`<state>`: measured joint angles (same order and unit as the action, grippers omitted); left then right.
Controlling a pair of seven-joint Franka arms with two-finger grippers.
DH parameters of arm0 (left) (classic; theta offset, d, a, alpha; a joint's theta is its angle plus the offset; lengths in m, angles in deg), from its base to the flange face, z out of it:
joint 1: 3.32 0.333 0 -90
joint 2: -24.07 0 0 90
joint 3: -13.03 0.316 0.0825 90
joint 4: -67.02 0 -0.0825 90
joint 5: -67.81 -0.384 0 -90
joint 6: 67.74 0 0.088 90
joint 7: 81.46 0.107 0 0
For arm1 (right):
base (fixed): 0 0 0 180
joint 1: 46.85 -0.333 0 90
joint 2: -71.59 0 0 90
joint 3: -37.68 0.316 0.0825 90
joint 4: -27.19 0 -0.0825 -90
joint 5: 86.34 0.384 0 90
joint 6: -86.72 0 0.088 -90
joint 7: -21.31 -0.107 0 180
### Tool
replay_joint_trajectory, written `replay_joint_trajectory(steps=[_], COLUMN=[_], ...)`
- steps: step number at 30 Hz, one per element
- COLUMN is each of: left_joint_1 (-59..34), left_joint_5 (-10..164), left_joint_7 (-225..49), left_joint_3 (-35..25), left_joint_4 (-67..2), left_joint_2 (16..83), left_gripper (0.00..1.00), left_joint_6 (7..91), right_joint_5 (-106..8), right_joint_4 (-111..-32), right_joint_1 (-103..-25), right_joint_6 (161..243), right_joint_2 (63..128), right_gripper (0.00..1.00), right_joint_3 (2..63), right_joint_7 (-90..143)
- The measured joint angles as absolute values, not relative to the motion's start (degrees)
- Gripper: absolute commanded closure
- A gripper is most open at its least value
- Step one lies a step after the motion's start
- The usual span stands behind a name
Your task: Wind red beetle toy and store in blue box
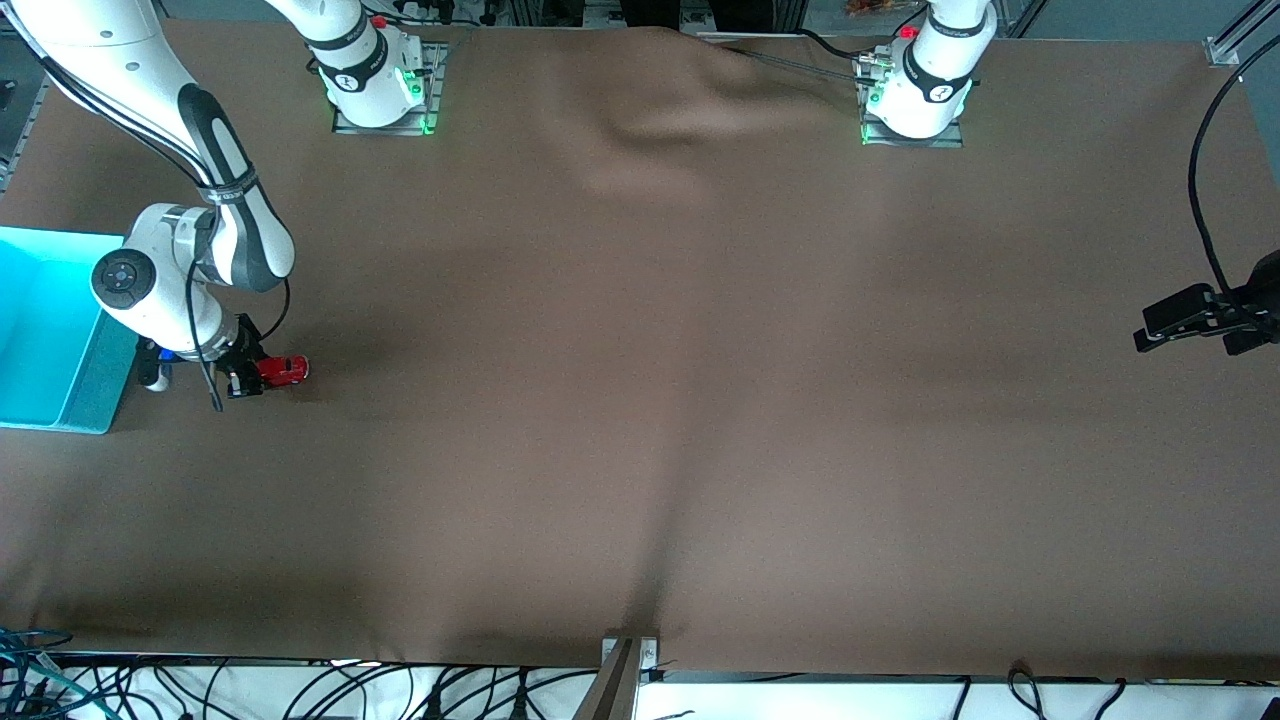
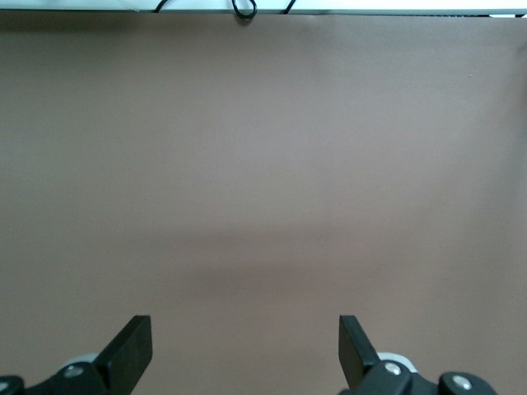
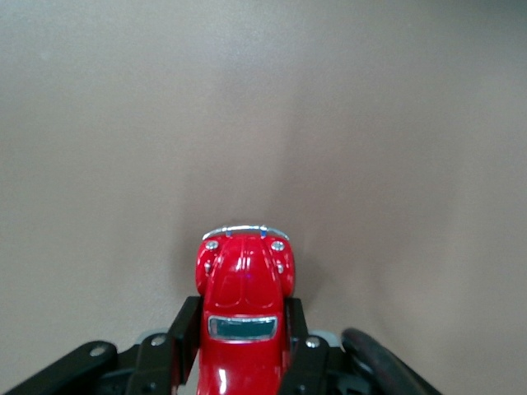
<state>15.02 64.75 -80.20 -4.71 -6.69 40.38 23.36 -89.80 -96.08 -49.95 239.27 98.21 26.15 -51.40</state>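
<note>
Nearest the front camera: a metal bracket (image 1: 628,660) at the table edge, with loose cables (image 1: 300,690) along the white strip below it; both are cut off by the frame edge.

Brown cloth (image 1: 640,400) covers the whole table, with a soft ridge near the arm bases.

Blue box (image 1: 50,330) sits at the right arm's end of the table. Only part of it shows; the rest is cut off by the frame edge, and the right arm's wrist overlaps its corner. What shows of the inside reads as plain bright turquoise.

Red beetle toy (image 1: 282,370) is just beside the blue box, toward the left arm's end from it and outside the box. The right gripper (image 1: 243,378) has its fingers (image 3: 183,329) closed on the toy's flanks. In the right wrist view the toy (image 3: 244,306) shows its rounded bonnet, silvery bumper and dark window; its rear is cut off and its wheels are hidden. Whether it touches the cloth or is lifted a little cannot be told.

Left gripper (image 1: 1185,320) hangs over bare cloth at the left arm's end of the table, well apart from the blue box, waiting. Its fingers (image 2: 132,350) stand wide apart with nothing between them. Most of that arm is out of frame.
</note>
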Motion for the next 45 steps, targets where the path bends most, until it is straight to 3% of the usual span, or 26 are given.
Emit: replay_joint_trajectory(steps=[13,30,45], left_joint_1=[15.0,15.0,15.0], left_joint_5=[64.7,64.7,64.7], left_joint_7=[-80.2,-80.2,-80.2], left_joint_3=[-4.7,-4.6,-4.7], left_joint_4=[-6.7,-6.7,-6.7], left_joint_2=[40.4,40.4,40.4], left_gripper=[0.00,0.00,0.00], left_joint_6=[23.4,23.4,23.4], right_joint_5=[-89.8,-89.8,-89.8], right_joint_4=[-95.9,-95.8,-95.8], right_joint_1=[-50.0,-50.0,-50.0], right_joint_6=[238.5,228.0,221.9], right_joint_2=[96.8,92.3,89.5], right_gripper=[1.00,1.00,1.00], right_joint_3=[26.1,25.8,20.8], right_joint_7=[-49.4,-34.6,-10.9])
